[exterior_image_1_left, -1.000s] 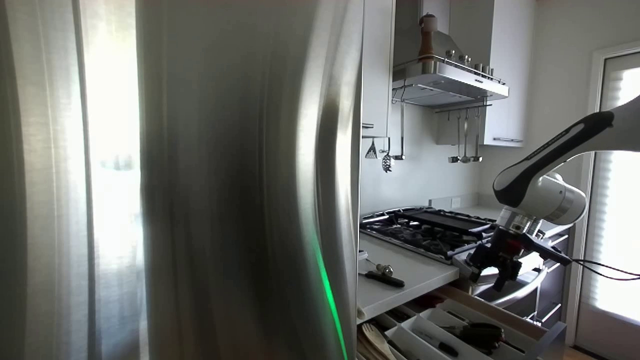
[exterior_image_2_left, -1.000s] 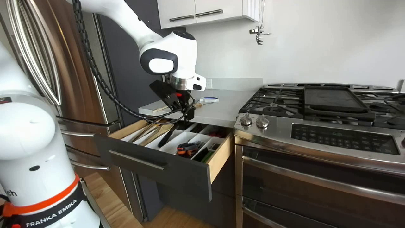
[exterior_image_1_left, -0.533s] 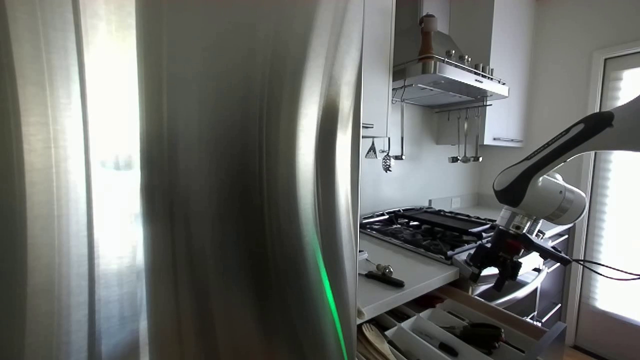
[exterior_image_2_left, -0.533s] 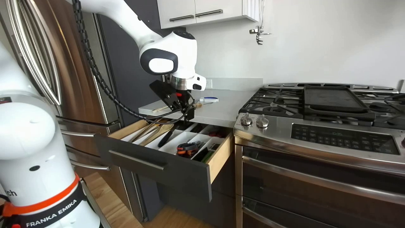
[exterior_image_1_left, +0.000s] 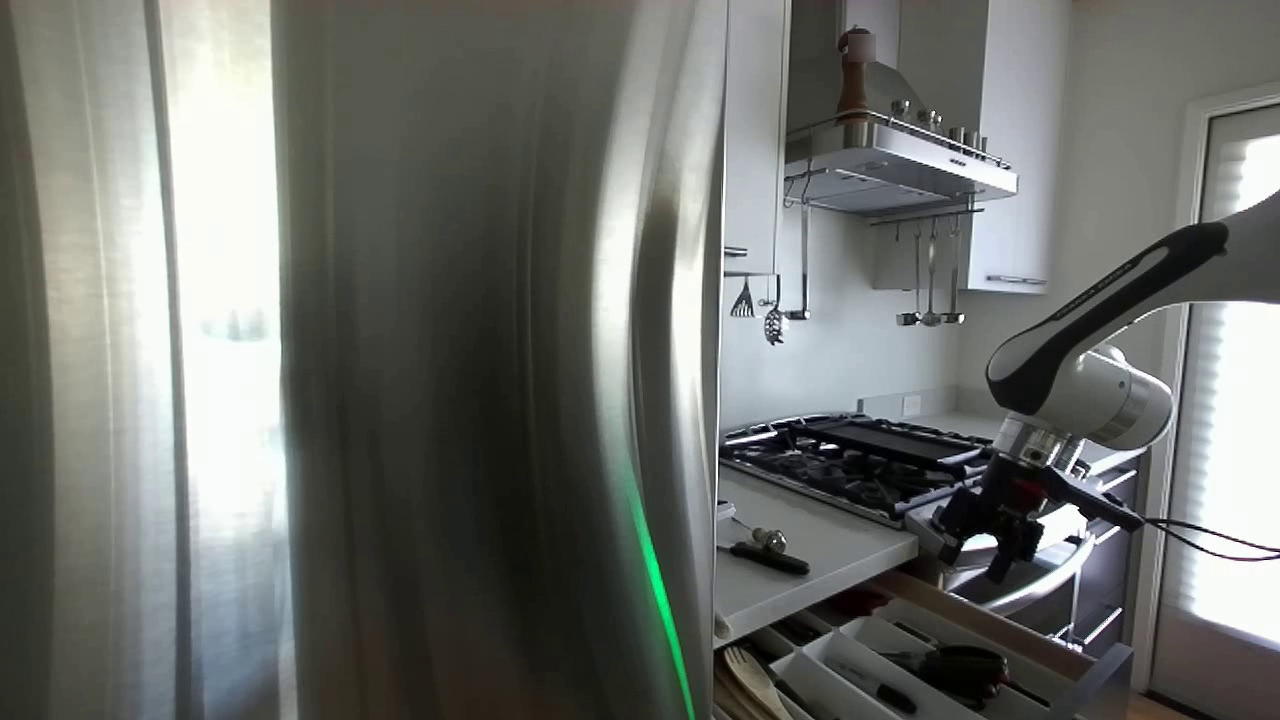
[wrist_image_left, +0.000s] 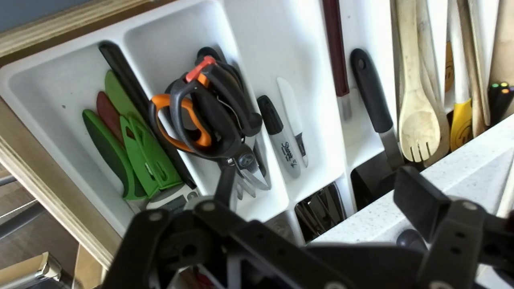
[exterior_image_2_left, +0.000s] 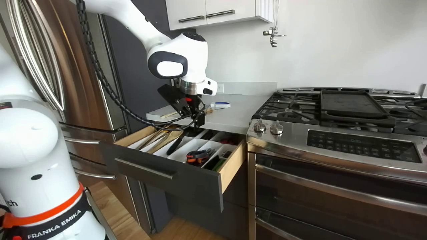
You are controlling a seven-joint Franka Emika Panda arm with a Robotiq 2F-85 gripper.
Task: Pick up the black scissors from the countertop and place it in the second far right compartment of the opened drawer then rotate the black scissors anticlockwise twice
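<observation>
— How is the tool (wrist_image_left: 323, 186) held?

— It is held pointing down above the far part of the drawer (exterior_image_2_left: 232, 166). Its fingers (wrist_image_left: 419, 200) are set wide apart, so the tool is released.

— Where are the black scissors (wrist_image_left: 225, 138) to be found?

— They are lodged in the drawer's second compartment from the right (wrist_image_left: 164, 42), where they are heaped with orange-trimmed handles (wrist_image_left: 160, 103) and a red-tipped piece (wrist_image_left: 199, 69). Which handle is joined to which blades (wrist_image_left: 257, 178) cannot be told for certain.

— How are they turned?

— The handles are pointed toward the near drawer front, the blades toward the far side.

— What is kept beside them?

— To the right, in the end compartment, green pieces (wrist_image_left: 146, 152) and a long black handle (wrist_image_left: 134, 88) are laid. To the left, a marker (wrist_image_left: 285, 154) and a slender white-and-dark piece (wrist_image_left: 290, 105) are laid together. Farther left, a utensil with a holed black handle (wrist_image_left: 370, 88) and a wooden fork-spoon (wrist_image_left: 419, 120) are placed.

— And beyond the drawer?

— The countertop (exterior_image_2_left: 237, 116) is set just past its far edge. On it, in an exterior view, a black-handled utensil (exterior_image_1_left: 780, 558) is laid; in an exterior view, a blue-and-white piece (exterior_image_2_left: 220, 104) is also shown. To the right of the drawer the stove (exterior_image_2_left: 333, 161) is placed, to the left the refrigerator (exterior_image_2_left: 85, 86).
</observation>
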